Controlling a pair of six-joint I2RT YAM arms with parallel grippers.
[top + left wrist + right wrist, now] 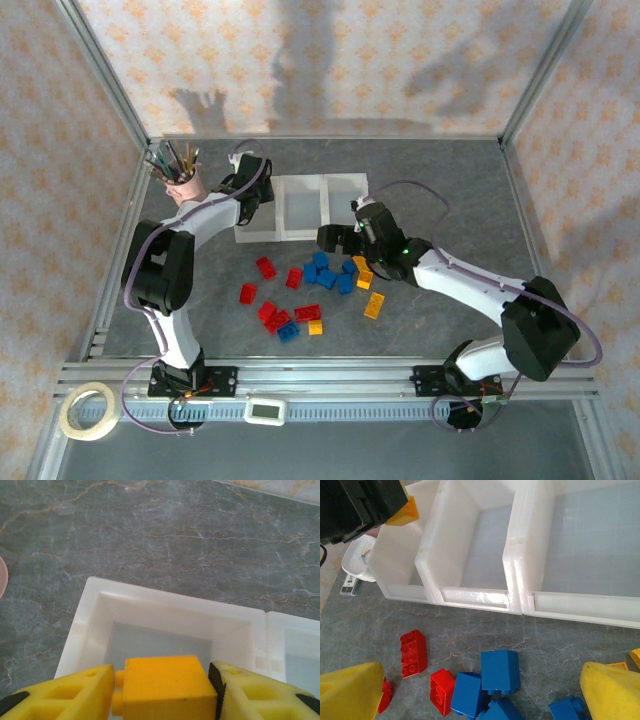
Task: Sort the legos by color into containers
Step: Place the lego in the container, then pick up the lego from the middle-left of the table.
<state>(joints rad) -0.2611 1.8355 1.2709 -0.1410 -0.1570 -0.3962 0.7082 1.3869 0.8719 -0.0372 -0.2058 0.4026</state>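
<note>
grey marbled table point(450, 190) carries row of three joined white bins point(322, 205) at rear centre, pink cup point(186, 187) of pens near its left end; red, blue, yellow-orange legos point(327, 278) scattered in front, some touching, some apart.

Left hand point(162, 687) extended forward; right hand point(480, 692) lowered, fingers wide apart.

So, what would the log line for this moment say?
left pincer: holding yellow brick over end bin | right pincer: open above loose bricks

Yellow brick point(167, 687) cut off at bottom edge, leftmost bin point(255, 233) partly hidden under left arm point(205, 222)
</note>
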